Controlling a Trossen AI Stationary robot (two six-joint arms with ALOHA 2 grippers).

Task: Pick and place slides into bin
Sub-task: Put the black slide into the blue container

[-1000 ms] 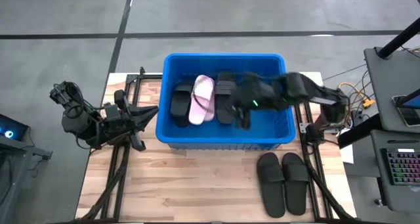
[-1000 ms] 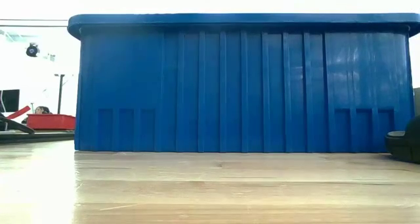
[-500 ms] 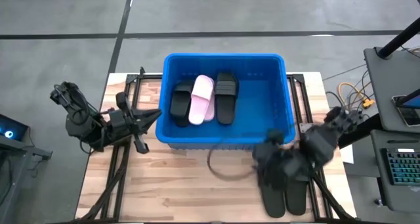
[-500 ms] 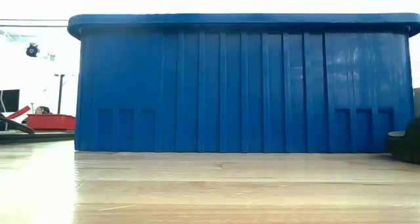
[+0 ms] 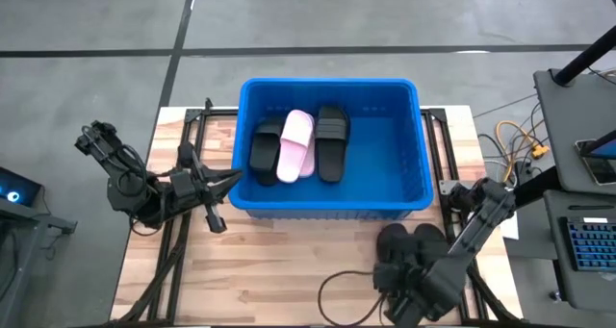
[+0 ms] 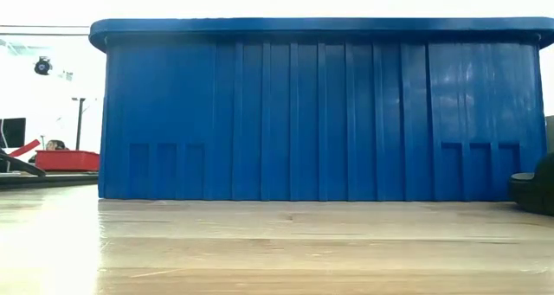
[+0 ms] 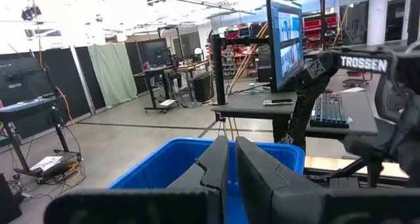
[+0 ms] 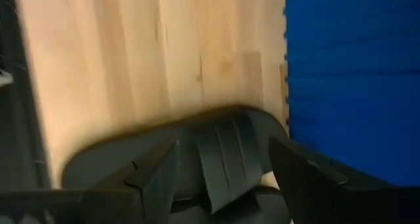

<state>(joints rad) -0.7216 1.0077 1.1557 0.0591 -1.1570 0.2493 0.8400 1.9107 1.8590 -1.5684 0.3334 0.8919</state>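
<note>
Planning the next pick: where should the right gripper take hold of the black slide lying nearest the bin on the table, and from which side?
Probably the wide strap, from above. The black slide lies flat, sole down on the table, so its strap arches up as the only raised part. The right gripper hangs open with a finger either side of that strap; closing across it looks best.

1. The blue bin point(image 6: 320, 109) fills most of the low view, its long ribbed wall facing the camera and its rolled rim running along the top.
2. It stands on the pale wooden table point(image 6: 260, 252), whose bare planks stretch across the foreground.
3. At the right edge, a dark slide point(image 6: 535, 191) lies on the table, just beside the bin's corner and only partly in view.
4. To the left of the bin, in the bright room beyond, a red tray point(image 6: 65, 160) and a dark post point(image 6: 79, 122) show.
</note>
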